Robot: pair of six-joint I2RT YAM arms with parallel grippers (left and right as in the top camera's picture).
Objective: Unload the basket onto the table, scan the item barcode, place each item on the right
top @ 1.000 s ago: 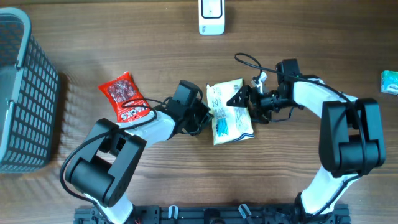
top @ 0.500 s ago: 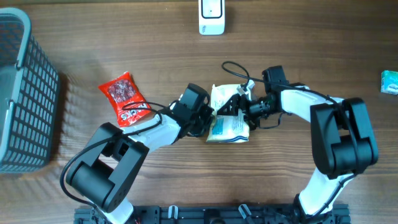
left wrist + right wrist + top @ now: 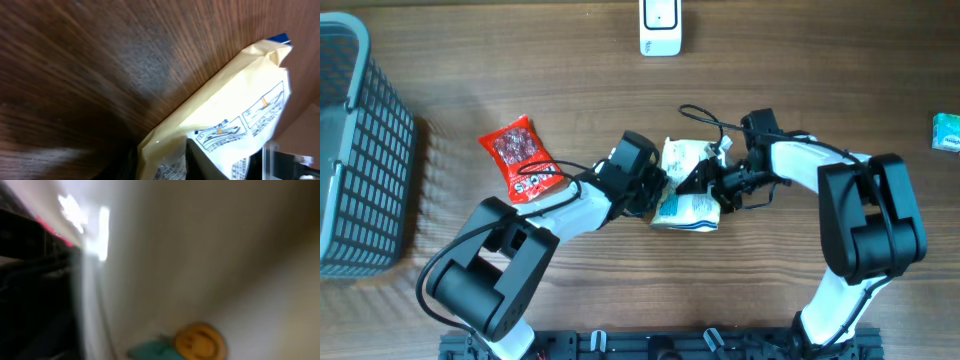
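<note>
Logging packet and gripper status

Cream packet (image 3: pixel 686 208) sits at frame centre in the overhead view, crumpled, on the wooden table (image 3: pixel 620 90). Left gripper (image 3: pixel 656 190) meets its left edge. Right gripper (image 3: pixel 705 182) lies over its upper right part. The left pair of jaws is partly spread; the left wrist view shows the packet's printed face tilted over the wood. Cannot tell whether the right pair is spread or pinching the packet: the right wrist view is blurred. White scanner (image 3: pixel 660 25) at top centre, well apart from the packet. Red snack bag (image 3: pixel 520 160) left of centre. Grey basket (image 3: pixel 360 150) at left edge. Teal item (image 3: pixel 947 131) at right edge.
</note>
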